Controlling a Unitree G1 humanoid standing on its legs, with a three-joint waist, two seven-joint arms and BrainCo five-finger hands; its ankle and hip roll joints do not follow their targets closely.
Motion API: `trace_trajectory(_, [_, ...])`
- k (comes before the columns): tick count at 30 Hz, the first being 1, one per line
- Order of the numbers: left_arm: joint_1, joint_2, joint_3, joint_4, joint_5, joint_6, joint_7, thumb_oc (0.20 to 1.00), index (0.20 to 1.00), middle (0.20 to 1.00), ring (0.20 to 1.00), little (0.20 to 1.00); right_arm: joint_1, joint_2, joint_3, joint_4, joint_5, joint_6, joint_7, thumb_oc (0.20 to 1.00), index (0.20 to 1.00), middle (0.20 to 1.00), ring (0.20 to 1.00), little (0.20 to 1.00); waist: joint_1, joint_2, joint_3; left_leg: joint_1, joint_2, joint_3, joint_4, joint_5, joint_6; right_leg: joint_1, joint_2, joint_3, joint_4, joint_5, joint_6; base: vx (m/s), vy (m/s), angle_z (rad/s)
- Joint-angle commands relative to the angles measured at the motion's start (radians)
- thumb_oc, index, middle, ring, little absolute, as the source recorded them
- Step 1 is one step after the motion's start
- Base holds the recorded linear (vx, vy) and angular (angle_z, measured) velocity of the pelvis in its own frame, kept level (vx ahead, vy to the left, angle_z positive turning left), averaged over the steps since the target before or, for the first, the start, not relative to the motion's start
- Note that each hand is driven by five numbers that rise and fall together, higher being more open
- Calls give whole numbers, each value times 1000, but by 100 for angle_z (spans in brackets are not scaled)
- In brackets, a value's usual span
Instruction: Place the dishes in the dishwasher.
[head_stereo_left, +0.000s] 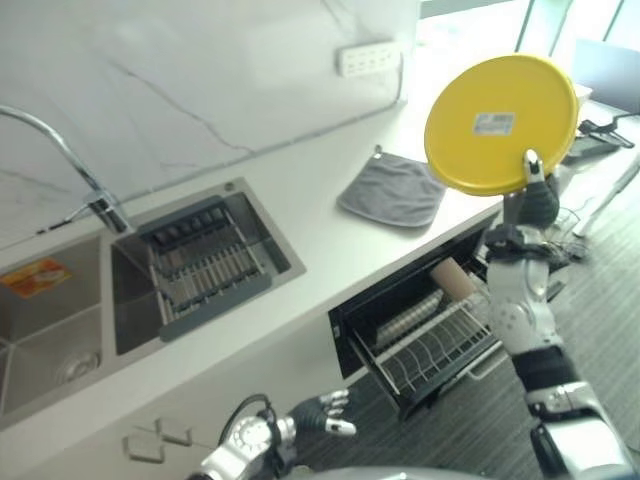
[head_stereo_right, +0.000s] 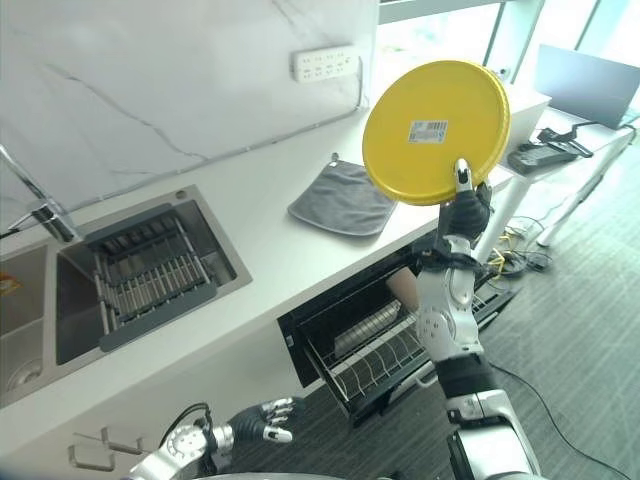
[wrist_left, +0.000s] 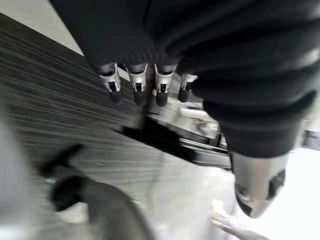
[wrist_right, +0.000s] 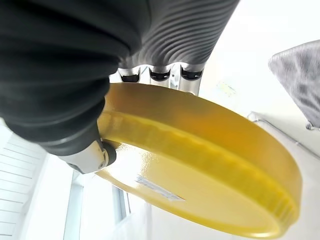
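Right eye view: the right hand (head_stereo_right: 466, 212) grips a round yellow plastic plate (head_stereo_right: 436, 131) by its rim, raised above the open dishwasher rack (head_stereo_right: 385, 352) for loading; the left hand (head_stereo_right: 262, 420) hangs relaxed, empty.

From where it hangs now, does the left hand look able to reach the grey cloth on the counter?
Probably not as things stand. The left hand hangs low in front of the cabinet, below the counter edge, while the grey cloth lies up on the counter, reaching close to its front edge.
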Motion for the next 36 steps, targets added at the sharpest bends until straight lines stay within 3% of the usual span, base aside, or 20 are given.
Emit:
trace_trajectory(1, [-28, -21, 48, 70, 104, -117, 156, 1000, 1000, 1000, 1000, 1000, -9, 2, -116, -151, -15, -49, 97, 200, 200, 200, 200, 200, -19, -25, 47, -59, -1, 17, 253, -179, 66, 75, -20, -142, 131, -162, -41, 53, 6, -33])
trace_trajectory(2, [-6, -53, 79, 164, 131, -127, 214, 1000, 1000, 1000, 1000, 1000, 58, 14, -131, -178, -23, -62, 130, 200, 200, 200, 200, 200, -29, -30, 52, -62, -3, 16, 264, -186, 69, 69, -21, -128, 134, -161, -39, 54, 3, -33])
trace_trajectory(6, [15, -89, 133, 301, 172, -116, 272, 1000, 1000, 1000, 1000, 1000, 151, 19, -144, -261, -73, -42, 148, 200, 200, 200, 200, 200, -45, -38, 56, -69, -7, 13, 266, -190, 71, 54, -27, -109, 133, -152, -28, 22, -3, -27])
trace_trajectory(10, [36, -112, 193, 383, 81, -77, 276, 1000, 1000, 1000, 1000, 1000, 203, 21, -138, -291, -45, 3, 169, 200, 200, 200, 200, 200, -57, -44, 60, -73, -14, 11, 269, -196, 71, 45, -32, -95, 126, -144, -17, -7, -2, -11])
trace_trajectory(15, [47, -115, 276, 409, 51, -88, 269, 1000, 1000, 1000, 1000, 1000, 273, 38, -131, -291, -40, 38, 193, 200, 200, 200, 200, 200, -68, -52, 64, -79, -13, 19, 285, -206, 75, 36, -36, -89, 125, -137, -11, -2, -19, -12])
trace_trajectory(17, [43, -114, 279, 394, 54, -89, 264, 1000, 1000, 1000, 1000, 1000, 307, 45, -124, -270, -13, 74, 214, 200, 200, 200, 200, 200, -75, -56, 73, -89, -8, 26, 298, -210, 76, 26, -38, -89, 129, -134, -9, -45, -42, -5])
trace_trajectory(24, [31, -121, 258, 344, 52, -90, 276, 1000, 1000, 1000, 1000, 1000, 355, 85, -73, -214, 19, 105, 273, 200, 200, 200, 200, 200, -83, -62, 99, -110, 0, 34, 325, -217, 81, 9, -43, -95, 140, -129, -3, -27, -30, -5])
trace_trajectory(36, [-35, -111, 205, 273, 75, -54, 319, 1000, 1000, 1000, 1000, 1000, 329, 109, -4, -112, -30, 76, 188, 200, 200, 200, 200, 200, -64, -58, 154, -176, 8, 10, 371, -227, 86, -43, -63, -109, 182, -135, 8, -33, 7, -5])
